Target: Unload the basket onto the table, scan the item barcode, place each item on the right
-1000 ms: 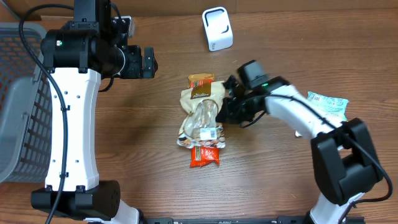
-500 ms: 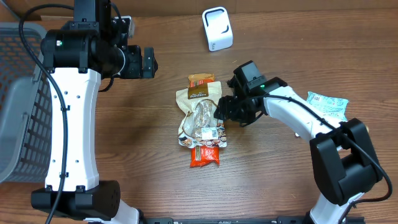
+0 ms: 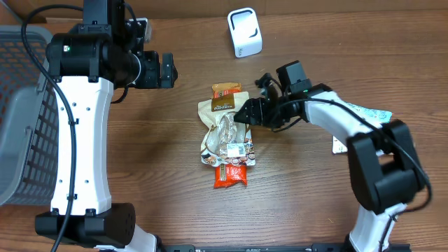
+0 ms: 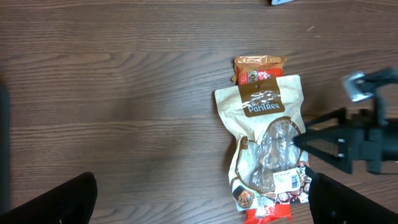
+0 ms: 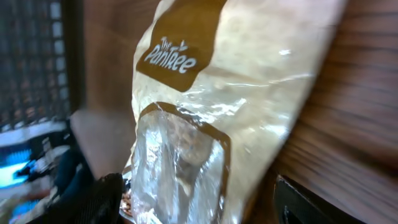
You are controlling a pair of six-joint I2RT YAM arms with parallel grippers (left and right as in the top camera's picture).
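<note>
Since the earlier frame the right fingers have let go of the snack bag and shifted a little sideways. They're now spread, tips just off the bag's 3 o'clock edge. Bag lies flat mid-surface, long axis 12 to 6, white label near the 6 end. Scanner at 12 to 1 o'clock. Right arm is nearer, reaching in from 3. The left fingers are spread wide, empty, at 10.

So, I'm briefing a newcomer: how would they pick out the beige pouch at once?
Find the middle of the wooden table, beside the right hand. In the small pile there, the beige pouch is the largest packet, with a brown label and clear window, between an orange packet and a red packet.
</note>
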